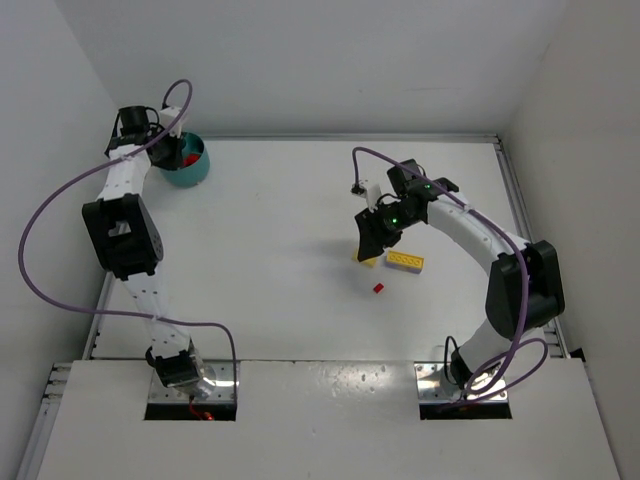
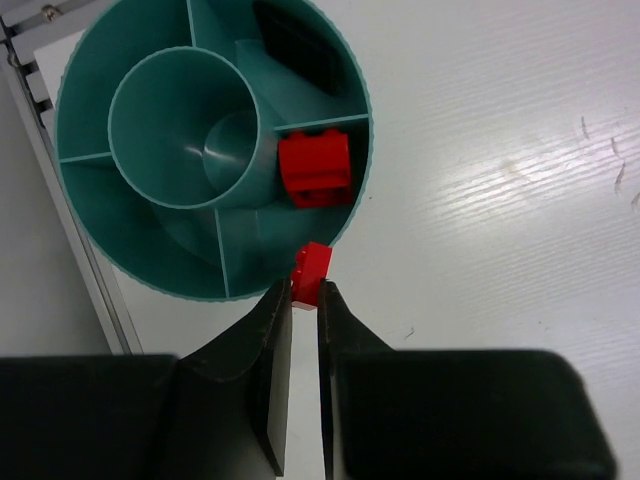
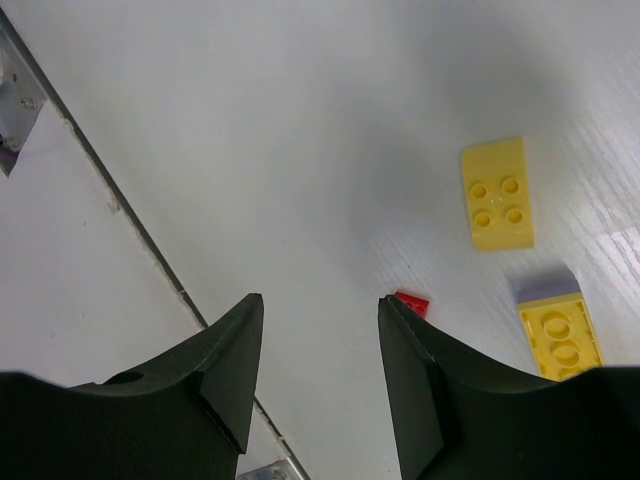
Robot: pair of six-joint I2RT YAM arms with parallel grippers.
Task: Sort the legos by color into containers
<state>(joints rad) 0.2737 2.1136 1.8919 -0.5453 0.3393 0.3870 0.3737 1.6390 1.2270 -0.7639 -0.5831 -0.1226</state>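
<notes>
The left hand (image 2: 305,293) is pinched almost shut on a small red brick (image 2: 311,270), gripped by the very fingertips. From the wrist the brick sits right at the rim of the teal bowl (image 2: 120,225); I can't tell whether it touches. The bowl stands in the far left corner of the bench (image 1: 280,200), with a round well in its middle and dividers cutting the outer ring into compartments. The compartment nearest the held piece has a second red brick (image 2: 316,168) lying in it; the next one along holds something dark (image 2: 295,50), its colour unclear.

Over to the right, the right hand (image 3: 318,310) hangs above the middle of the bench, jaws well apart with nothing between them. A tiny red piece (image 3: 412,303) lies on the bench just beside one finger; a yellow studded brick (image 3: 497,193) lies a little further out. Another yellow brick (image 3: 562,338) lies near it, a pale purplish piece (image 3: 548,286) underneath.
</notes>
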